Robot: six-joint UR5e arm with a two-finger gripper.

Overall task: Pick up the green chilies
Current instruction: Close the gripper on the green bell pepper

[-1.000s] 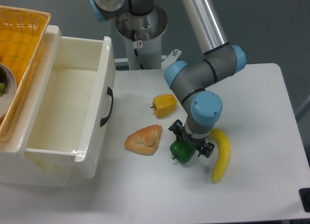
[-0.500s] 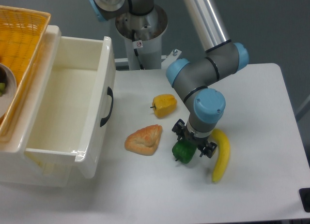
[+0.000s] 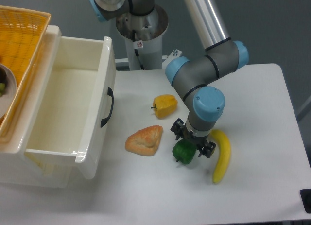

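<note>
White table (image 3: 262, 103): bin (image 3: 68, 113), pepper (image 3: 165, 105), croissant (image 3: 144, 140), banana (image 3: 221, 154), perhaps green chilies (image 3: 183, 152).

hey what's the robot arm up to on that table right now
The arm is working on the green chilies, a small dark-green pepper-shaped toy on the white table. Its pincer is down over the toy with a finger on either side; it is open and has not closed on it, and the toy looks to be on the table. A banana lies just to the right, a croissant to the left, and a yellow pepper behind.
</note>
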